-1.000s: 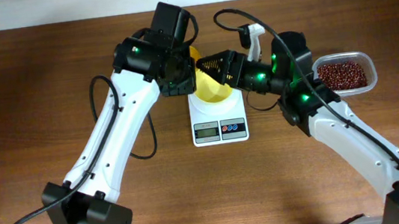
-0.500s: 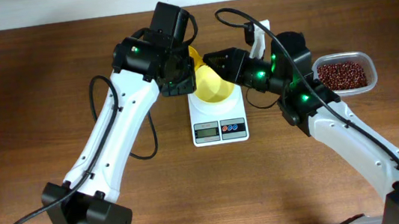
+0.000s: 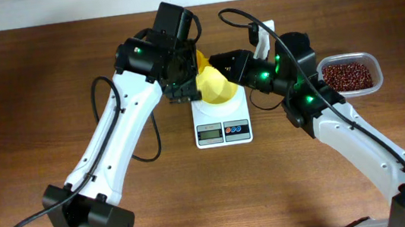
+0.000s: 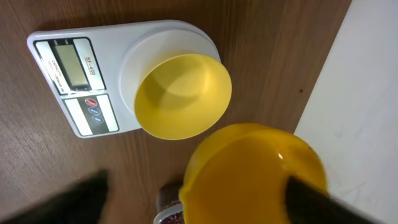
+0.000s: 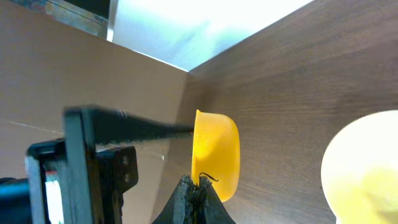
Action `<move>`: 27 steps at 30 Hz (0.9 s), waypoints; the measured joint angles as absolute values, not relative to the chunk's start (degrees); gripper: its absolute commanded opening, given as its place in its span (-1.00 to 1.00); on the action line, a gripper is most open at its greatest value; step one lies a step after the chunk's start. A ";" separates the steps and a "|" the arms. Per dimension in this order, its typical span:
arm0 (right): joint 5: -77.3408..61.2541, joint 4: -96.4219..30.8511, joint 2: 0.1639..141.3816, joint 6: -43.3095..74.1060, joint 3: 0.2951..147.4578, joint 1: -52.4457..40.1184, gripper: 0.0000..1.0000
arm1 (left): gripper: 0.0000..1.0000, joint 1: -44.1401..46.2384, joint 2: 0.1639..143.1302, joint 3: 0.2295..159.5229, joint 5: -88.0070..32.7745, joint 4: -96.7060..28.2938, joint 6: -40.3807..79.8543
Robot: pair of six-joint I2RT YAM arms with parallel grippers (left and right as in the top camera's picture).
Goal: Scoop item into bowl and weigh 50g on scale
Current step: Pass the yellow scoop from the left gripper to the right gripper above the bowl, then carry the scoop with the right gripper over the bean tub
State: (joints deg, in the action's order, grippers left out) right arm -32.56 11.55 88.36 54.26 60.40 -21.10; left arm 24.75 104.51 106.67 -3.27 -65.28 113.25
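Overhead, the left gripper (image 3: pixel 182 84) is standing wide open at the scale's (image 3: pixel 223 130) left rear corner. Its jaws are spreading on either side of the scoop (image 3: pixel 198 59) without squeezing it (the left wrist view is showing one dark finger far out at each edge of the frame). The scoop is hanging in the air just behind the bowl (image 3: pixel 217 90), which is sitting empty on the scale's platform. From the right, the right gripper (image 3: pixel 219 62) is pinching the scoop's rim with its jaws shut tight, so that claw alone seems to be carrying it. The scoop's handle is not showing clearly, so its long axis cannot be told. Farthest right, the beans (image 3: pixel 347 75) are lying in the tub (image 3: pixel 374 85), well apart from the scoop and just beside the right arm. The coming fill is probably turning on that: the beans are lying rightward of the scoop, with the right arm being the nearer one.
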 measured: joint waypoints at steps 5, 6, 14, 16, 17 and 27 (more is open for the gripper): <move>-31.92 7.16 88.36 54.24 60.42 -21.10 -0.92 | 0.98 24.75 104.51 106.67 -3.27 -66.30 113.25; -31.88 6.87 88.36 54.26 60.42 -21.10 -0.92 | 0.98 24.75 104.51 106.67 -3.27 -66.35 113.25; -30.37 6.79 88.36 54.19 60.42 -21.10 -0.92 | 0.98 24.75 104.51 106.67 -3.27 -69.06 112.14; -29.54 6.68 88.36 53.74 60.42 -21.10 -0.92 | 0.98 24.75 104.51 106.67 -3.27 -69.12 108.77; -29.12 6.42 88.36 53.30 60.42 -21.10 -0.92 | 0.98 24.75 104.51 106.67 -3.27 -69.12 106.76; -28.10 5.15 88.36 47.81 60.42 -16.73 -0.92 | 0.98 21.15 101.65 106.67 -3.53 -69.19 83.53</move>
